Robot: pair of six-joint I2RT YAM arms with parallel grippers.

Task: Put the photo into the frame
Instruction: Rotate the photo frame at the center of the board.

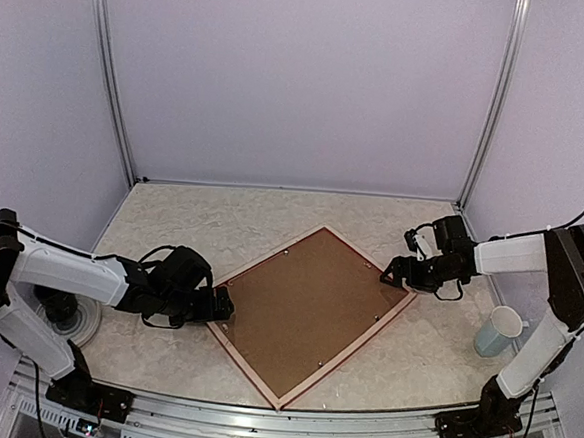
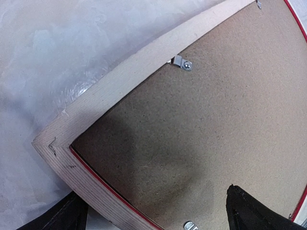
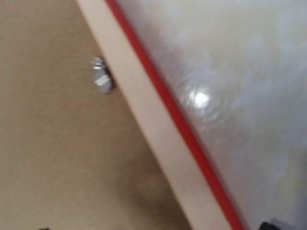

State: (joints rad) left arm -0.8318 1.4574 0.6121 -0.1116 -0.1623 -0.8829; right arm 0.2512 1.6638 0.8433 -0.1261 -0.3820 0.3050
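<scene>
Marbled table (image 1: 192,222): frame (image 1: 245,363), pale cup (image 1: 498,331)

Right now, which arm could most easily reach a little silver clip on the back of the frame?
Probably the left. The left fingers, open, straddle the frame edge with a clip right between them. The right fingers sit farther from their nearest clip.

Frame (image 1: 246,367) face down, central, turned cornerwise; pale wood edges, thin red trim.
</scene>
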